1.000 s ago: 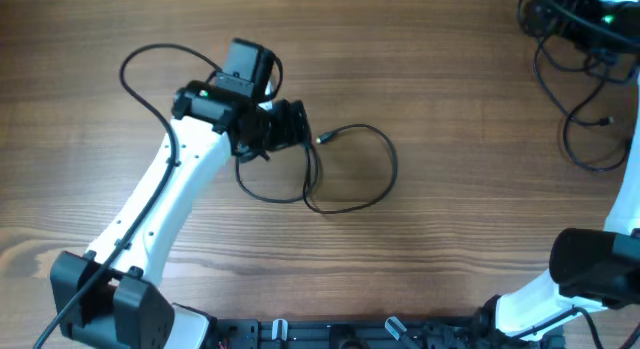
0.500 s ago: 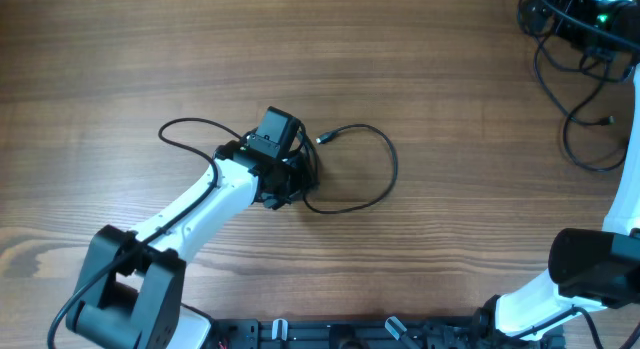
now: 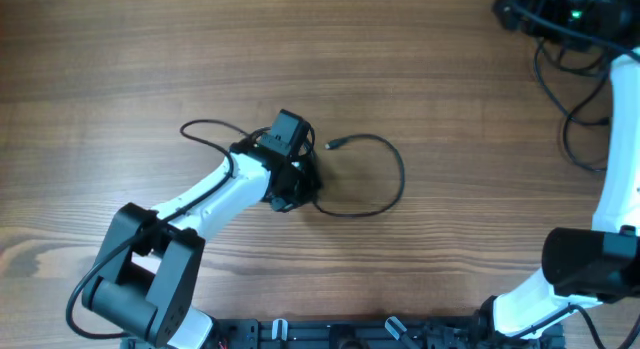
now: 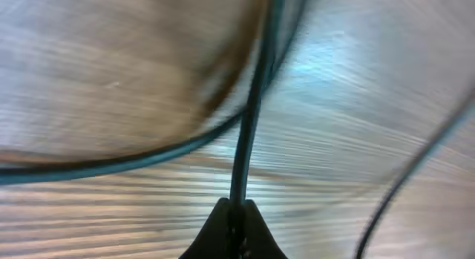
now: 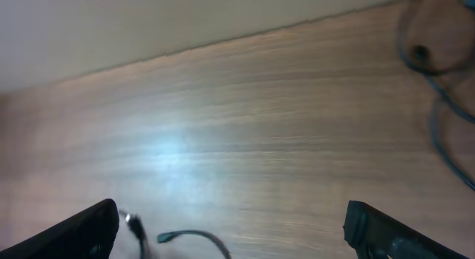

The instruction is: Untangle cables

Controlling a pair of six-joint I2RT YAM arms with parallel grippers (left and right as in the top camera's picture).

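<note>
A thin black cable (image 3: 392, 194) lies in a loop at the middle of the wooden table, its plug end (image 3: 333, 144) pointing left. My left gripper (image 3: 298, 177) sits low over the loop's left side. In the left wrist view its fingertips (image 4: 237, 218) are shut on the cable (image 4: 251, 110), which runs up from between them. A second black cable (image 3: 575, 114) lies coiled at the far right. My right gripper (image 3: 520, 9) hovers at the back right corner. Its fingers (image 5: 89, 231) stand wide open and hold nothing.
A further strand of cable (image 4: 415, 162) crosses the right of the left wrist view. The right wrist view shows a loose cable end (image 5: 185, 235) below and coils (image 5: 438, 88) at its right edge. The table's far edge (image 5: 223, 40) is near.
My left gripper has closed on the cable and shifted slightly right, dragging the cable's left loop along. The right arm has moved a little to the left, still open.
</note>
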